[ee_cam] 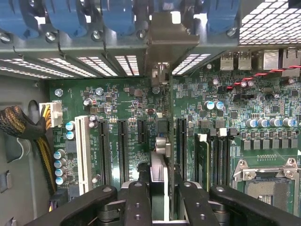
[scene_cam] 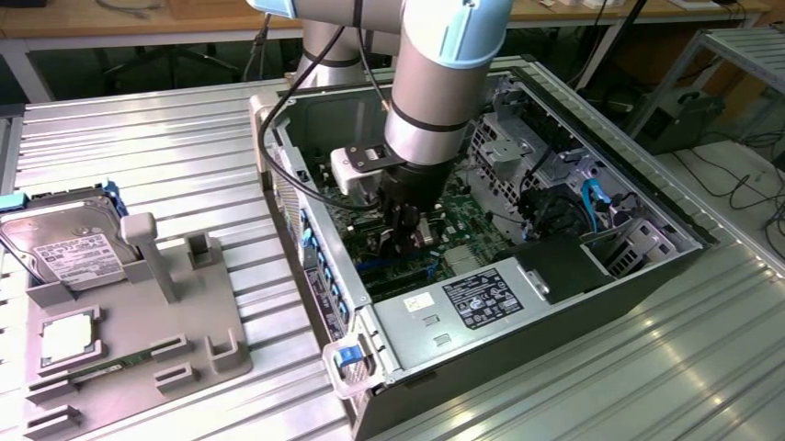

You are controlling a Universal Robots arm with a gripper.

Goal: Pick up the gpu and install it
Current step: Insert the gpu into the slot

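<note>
Gripper (ee_cam: 157, 197) fingers (ee_cam: 136, 202) sit closest to the wrist camera, black, clamped on the gpu (ee_cam: 159, 176), which is seen edge-on between them. Card stands upright over the motherboard (ee_cam: 117, 108), its silver bracket (ee_cam: 162, 47) reaching up to the rear slot wall of the case. Whether the card edge is fully seated in the slot cannot be told.

Beside the card: black expansion slots (ee_cam: 122, 143) on one side, one white slot (ee_cam: 83, 148) further out, then a braided cable bundle (ee_cam: 14, 125) with a white connector (ee_cam: 52, 114). On the other side: memory slots (ee_cam: 214, 157) and the bare CPU socket (ee_cam: 268, 181). Blue slot latches (ee_cam: 66, 16) line the rear wall either side of the bracket.

Exterior view: arm (scene_cam: 436, 83) reaches down into the open computer case (scene_cam: 491, 230), gripper (scene_cam: 405, 234) deep inside, with a black cable (scene_cam: 289, 175) looping from the wrist along the case wall. Power supply (scene_cam: 479, 303) occupies the near corner of the case.

Well apart, toward the exterior view's left on the ribbed metal table (scene_cam: 172, 138): grey parts holder (scene_cam: 147, 312) carrying a hard drive (scene_cam: 68, 243), a CPU (scene_cam: 72, 335) and a green memory stick (scene_cam: 105, 367).
</note>
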